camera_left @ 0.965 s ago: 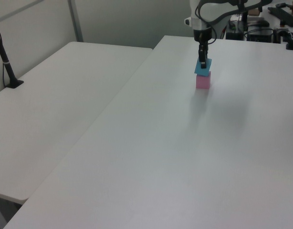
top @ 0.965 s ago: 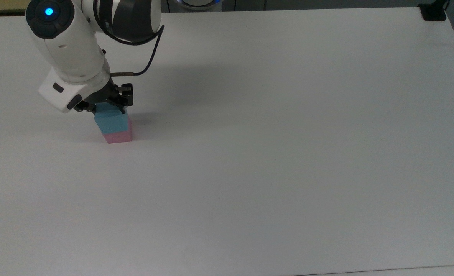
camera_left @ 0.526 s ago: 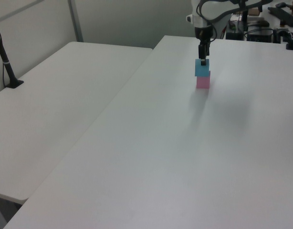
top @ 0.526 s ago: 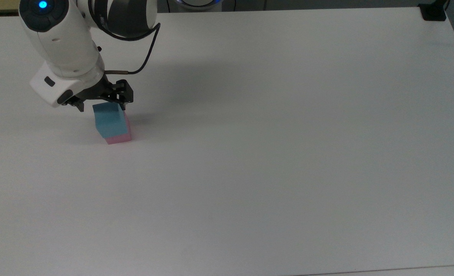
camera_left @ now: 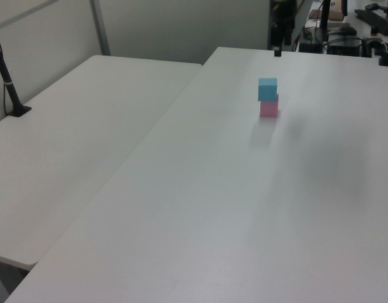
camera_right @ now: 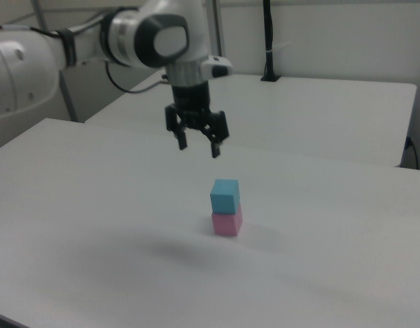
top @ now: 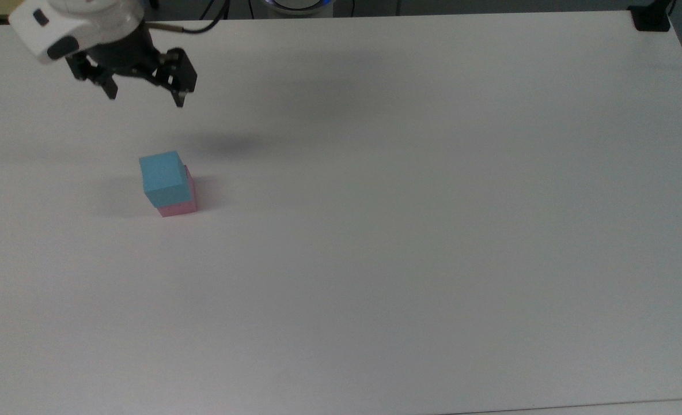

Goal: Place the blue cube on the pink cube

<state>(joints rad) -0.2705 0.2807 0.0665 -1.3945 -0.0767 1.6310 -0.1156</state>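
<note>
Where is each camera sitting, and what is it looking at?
Top view: high up, looking down at the table; the open hand hangs above the blue cube.
Left view: from a table corner, across to the stack.
Right view: low, facing the arm.
All share the blue cube on the pink cube.

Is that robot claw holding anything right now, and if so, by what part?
Nothing. The gripper hangs open and empty above the small sky-blue matte cube, which rests on the pastel pink matte cube.
</note>
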